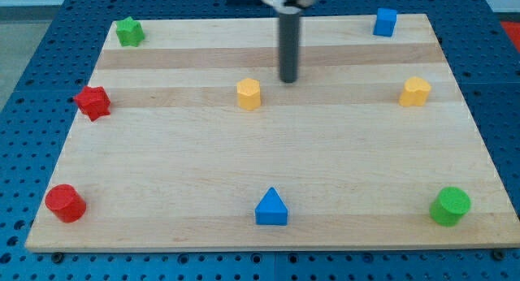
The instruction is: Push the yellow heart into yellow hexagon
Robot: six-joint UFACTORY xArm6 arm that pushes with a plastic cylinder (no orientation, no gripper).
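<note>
- Wooden surface on a blue perforated base; arm comes in from the view's top centre.
- No gripper on this rig to be open or closed, just a dark rod; my tip sits on the board, upper middle.
- Yellow hexagon just beside my tip, to its left & slightly lower. Not touching.
- Yellow heart well apart, off to the view's right, approx same row as the hexagon. Tip lies between the two, much closer to the hexagon.
- Green star top-left corner; blue cube top right.
- Red star at left edge; red cylinder bottom left.
- Blue triangle bottom centre; green cylinder bottom right.
</note>
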